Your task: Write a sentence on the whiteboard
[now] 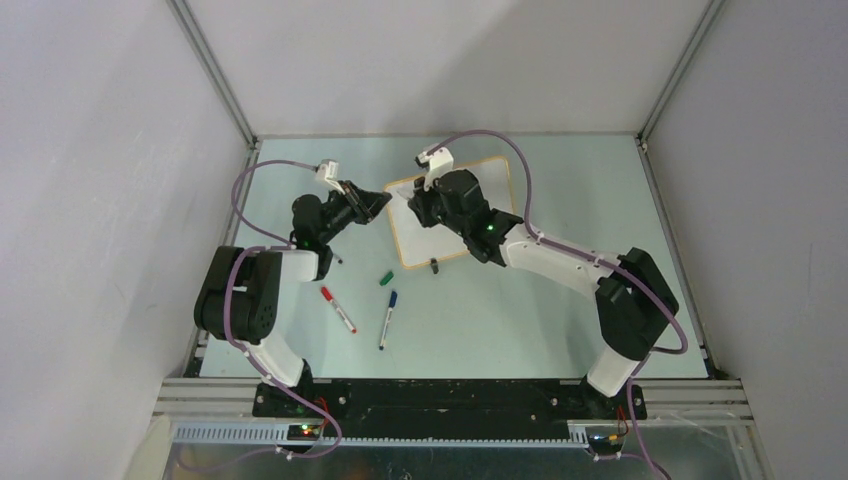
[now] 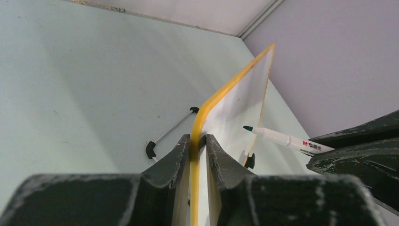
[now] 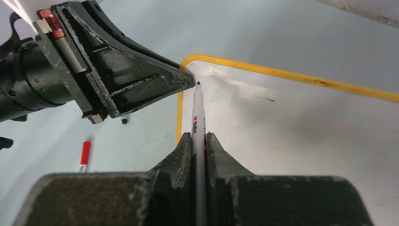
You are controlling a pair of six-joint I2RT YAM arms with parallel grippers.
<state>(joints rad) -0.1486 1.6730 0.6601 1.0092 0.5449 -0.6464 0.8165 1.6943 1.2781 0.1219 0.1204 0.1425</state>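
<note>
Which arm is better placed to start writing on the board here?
Right. The right gripper holds the uncapped marker, tip near the whiteboard corner; the left gripper is clamped on the whiteboard's frame, steadying it.

**Item:** green-tipped marker, white barrel, clamped in the right gripper.

**Marking:** the brand "M&G", followed by two small Chinese characters, is printed lengthwise on the barrel. It is read plainly from the left wrist view.

**Second sighting:** from the right wrist view only a red "M" is made out on the same barrel. The dark characters below it are too small to be read.
</note>
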